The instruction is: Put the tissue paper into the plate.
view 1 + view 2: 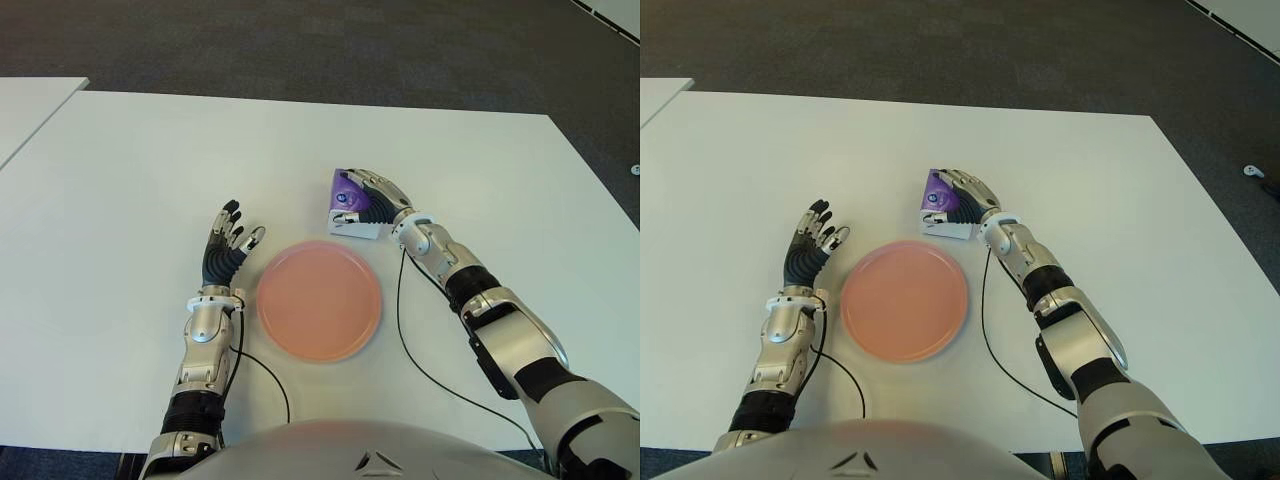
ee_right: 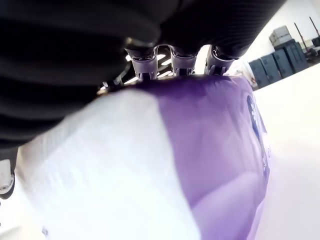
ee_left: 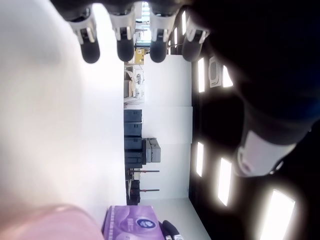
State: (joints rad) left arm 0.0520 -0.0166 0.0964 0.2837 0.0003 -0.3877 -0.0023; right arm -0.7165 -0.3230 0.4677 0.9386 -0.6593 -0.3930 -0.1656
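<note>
From the head camera I look down on a white counter point(image 1: 120, 180) with a round pink plate point(image 1: 319, 299) lying directly in front of me. Just beyond the plate's far right edge sits the tissue paper point(image 1: 350, 200) — a small purple and white pack, still on the counter and outside the plate. My right hand point(image 1: 380, 200) is draped over the pack from its right side; in the right wrist view its fingers point(image 2: 180, 62) reach across the top of the purple wrapper, still open. My left hand point(image 1: 226, 248) shows just left of the plate, palm turned inward, its fingers point(image 3: 125, 47) straight and spread — holding nothing. Dark carpet lies past the counter's far edge.
</note>
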